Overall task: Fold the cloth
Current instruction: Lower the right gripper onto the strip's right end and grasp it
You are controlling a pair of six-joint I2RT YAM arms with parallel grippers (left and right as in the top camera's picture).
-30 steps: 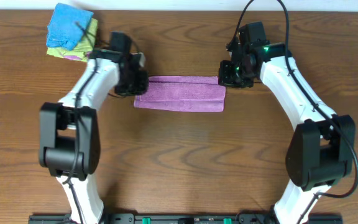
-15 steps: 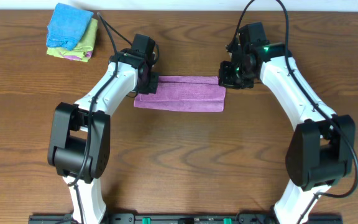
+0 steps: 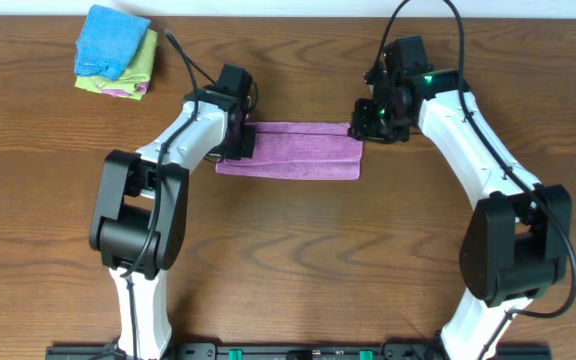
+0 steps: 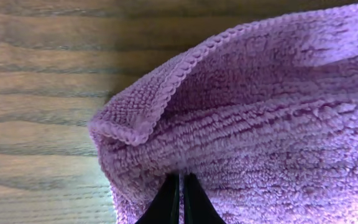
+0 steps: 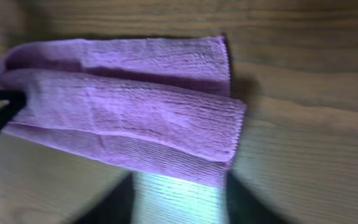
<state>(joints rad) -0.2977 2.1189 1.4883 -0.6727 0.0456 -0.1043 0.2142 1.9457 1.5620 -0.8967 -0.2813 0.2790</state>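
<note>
Purple and fuzzy, the cloth [image 3: 290, 152] lay near the middle of the wooden desk [image 3: 288, 260], folded into a long, narrow strip running left to right, with one layer overlapping the other along its length. The left end effector [image 3: 240, 140] sat at the strip's left end, clenched; in the left wrist view its dark tips [image 4: 180, 196] stood together, pressed against the pile just below a corner of the hem that curled up off the wood. Whether any layer was pinched between them could not be told. The right end effector [image 3: 365, 128] hung over the strip's right end, released: in the right wrist view its blurred fingers [image 5: 114, 202] stood well apart, and the cloth's right edge lay flat on the desk beyond them, not gripped. At the desk's far left corner, well apart from the strip, a bright blue folded cloth [image 3: 108, 40] rested on a light green one [image 3: 146, 62].
</note>
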